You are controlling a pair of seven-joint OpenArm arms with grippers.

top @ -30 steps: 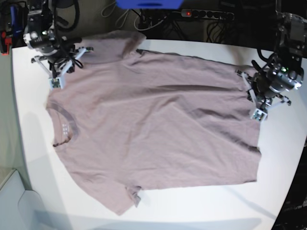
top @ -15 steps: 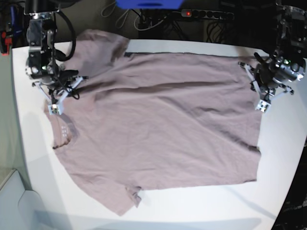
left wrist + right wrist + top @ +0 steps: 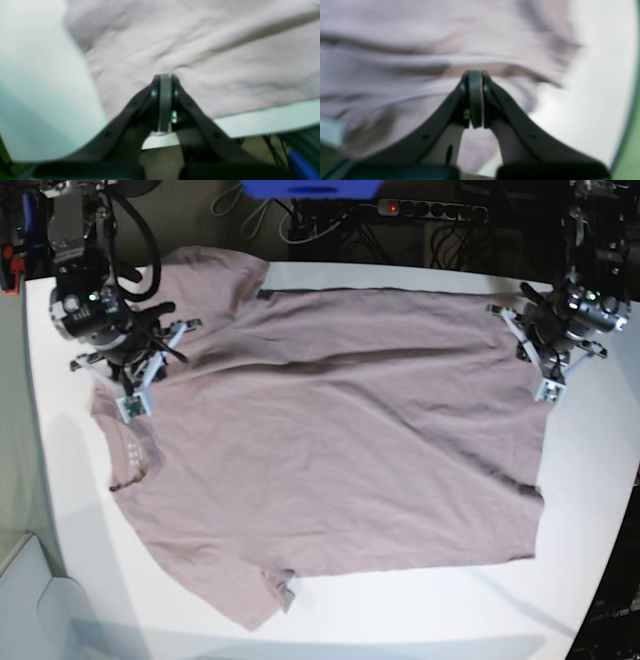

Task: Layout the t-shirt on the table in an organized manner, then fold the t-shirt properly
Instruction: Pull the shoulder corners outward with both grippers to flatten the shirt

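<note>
The shirt (image 3: 330, 440) lies spread across the counter (image 3: 590, 510), top edge at the rim. Both fingers (image 3: 165, 105) (image 3: 475, 100) are pressed together, empty; dragging could bunch it or pull it off.

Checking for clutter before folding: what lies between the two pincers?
Only the t-shirt, spread on the table from right pincer to left pincer; base view.
</note>
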